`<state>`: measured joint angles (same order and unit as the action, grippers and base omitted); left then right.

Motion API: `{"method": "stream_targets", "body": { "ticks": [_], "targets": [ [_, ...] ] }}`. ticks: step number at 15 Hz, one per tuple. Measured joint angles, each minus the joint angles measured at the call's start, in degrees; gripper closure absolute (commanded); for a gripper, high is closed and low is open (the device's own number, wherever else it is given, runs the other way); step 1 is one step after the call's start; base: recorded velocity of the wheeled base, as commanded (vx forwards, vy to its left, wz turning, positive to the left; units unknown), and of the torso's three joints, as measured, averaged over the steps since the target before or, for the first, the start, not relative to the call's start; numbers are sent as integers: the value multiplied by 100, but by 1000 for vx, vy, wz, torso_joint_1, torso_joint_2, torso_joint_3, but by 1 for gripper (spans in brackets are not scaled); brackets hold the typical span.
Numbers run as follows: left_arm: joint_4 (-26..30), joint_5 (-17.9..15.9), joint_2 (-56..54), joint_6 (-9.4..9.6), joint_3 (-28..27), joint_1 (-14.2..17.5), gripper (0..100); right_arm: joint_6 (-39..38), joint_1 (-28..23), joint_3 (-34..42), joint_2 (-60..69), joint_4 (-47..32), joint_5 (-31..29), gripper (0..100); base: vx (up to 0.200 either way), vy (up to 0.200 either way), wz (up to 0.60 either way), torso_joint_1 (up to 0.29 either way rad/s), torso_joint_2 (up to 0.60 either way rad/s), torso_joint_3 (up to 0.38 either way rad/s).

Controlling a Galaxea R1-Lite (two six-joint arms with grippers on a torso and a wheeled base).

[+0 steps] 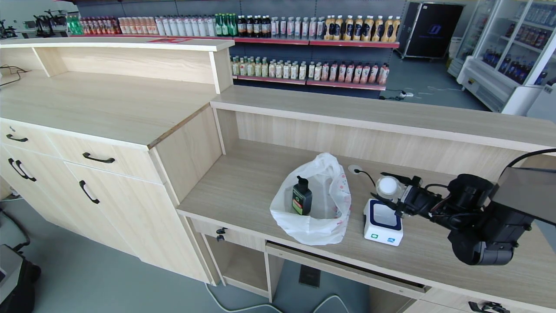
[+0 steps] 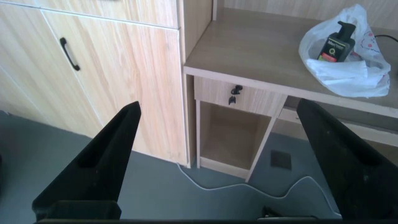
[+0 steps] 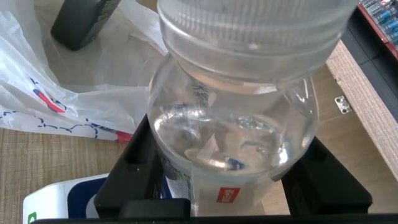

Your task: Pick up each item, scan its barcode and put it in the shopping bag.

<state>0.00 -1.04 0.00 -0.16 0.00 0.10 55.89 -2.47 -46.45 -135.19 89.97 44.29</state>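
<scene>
Bottle with clear sides and a white cap sat in the right gripper, whose fingers were squeezed on it from both sides. It hung just above the scanner, near the bag on the counter. A dark pump bottle stood inside the bag. So this looked like the scan step for a second thing. Next, I think, the label had to face the scanner's window. Then the bottle had to go over to the bag's open top and be let go low down, so it would not knock the pump bottle. The left gripper hung high by the counter's front, fingers spread wide, holding nothing
</scene>
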Motion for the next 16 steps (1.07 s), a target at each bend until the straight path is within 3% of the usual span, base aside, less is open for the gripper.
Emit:
{"method": "stream_targets", "body": {
  "ticks": [16],
  "targets": [
    [0, 0, 0, 0, 0, -2, 0, -63, 163, -352, -213, -5, 194, 100, 0, 0, 0, 0, 0, 0]
  ]
}}
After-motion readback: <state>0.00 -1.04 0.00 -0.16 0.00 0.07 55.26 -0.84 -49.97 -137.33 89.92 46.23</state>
